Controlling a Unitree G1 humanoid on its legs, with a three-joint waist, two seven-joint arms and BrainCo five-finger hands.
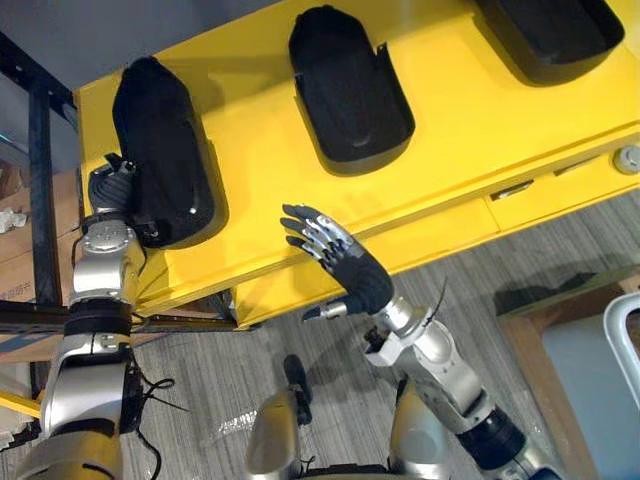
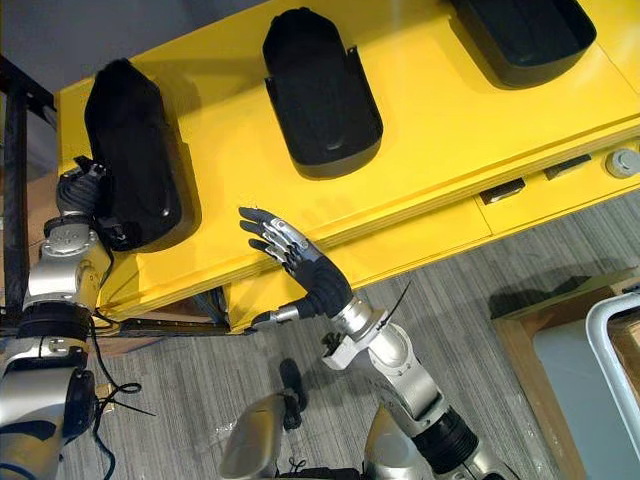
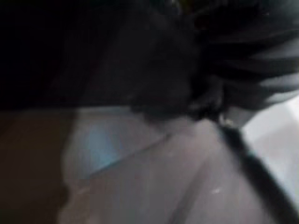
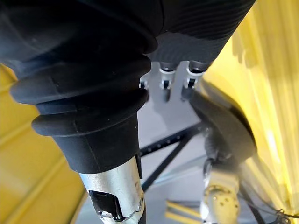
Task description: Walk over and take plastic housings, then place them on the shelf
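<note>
Three black plastic housings lie on a yellow table top [image 1: 480, 130]: one at the left [image 1: 160, 140], one in the middle [image 1: 345, 85] and one at the far right [image 1: 555, 35]. My left hand [image 1: 112, 185] is pressed against the near left side of the left housing, at the table's left corner. My right hand [image 1: 335, 255] hovers open by the table's front edge, fingers [image 4: 163, 79] straight and spread, holding nothing. It is in front of the middle housing and touches no housing. The right wrist view looks past those fingers to the left housing [image 4: 224, 126].
Yellow drawer fronts with dark handles [image 1: 512, 190] run under the table top, and a grey knob [image 1: 628, 158] sits at the right. A dark metal frame [image 1: 40, 180] and cardboard boxes [image 1: 15, 250] stand at the left. A wooden-edged piece [image 1: 545, 360] lies at the lower right.
</note>
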